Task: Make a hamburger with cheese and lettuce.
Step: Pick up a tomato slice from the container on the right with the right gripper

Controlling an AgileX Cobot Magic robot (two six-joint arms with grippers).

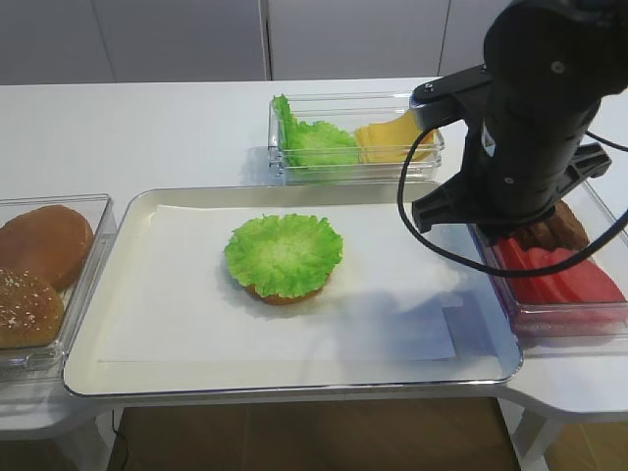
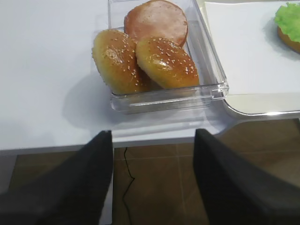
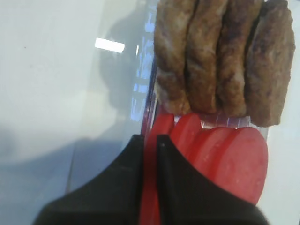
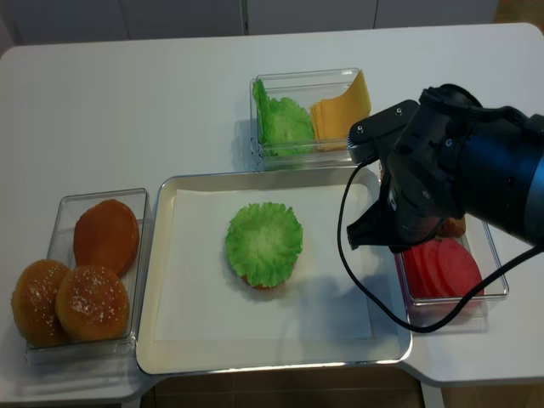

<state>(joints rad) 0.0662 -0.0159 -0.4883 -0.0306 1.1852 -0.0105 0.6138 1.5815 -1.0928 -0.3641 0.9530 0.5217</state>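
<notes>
the right black gripper [image 3: 150,140] is inside the clear plastic bin [image 4: 493,293] at the right of the white surface [image 4: 127,110], its jaws pressed together on the edge of a red round tomato slice [image 3: 151,187], just in front of the brown meat patties [image 3: 220,56]. the left gripper [image 2: 152,140] hangs spread apart near the clear bin of sesame buns [image 2: 164,61]. the hamburger [image 1: 284,255], a tan bun base under a frilly green lettuce [image 4: 264,241] leaf, sits on the white paper in the metal tray [image 1: 98,378]; the pale yellow cheese slices [image 4: 340,110] lean in the far bin.

The right pincer [image 3: 150,140] pinches a tomato slice [image 3: 151,187] below brown patties [image 3: 220,56].
</notes>
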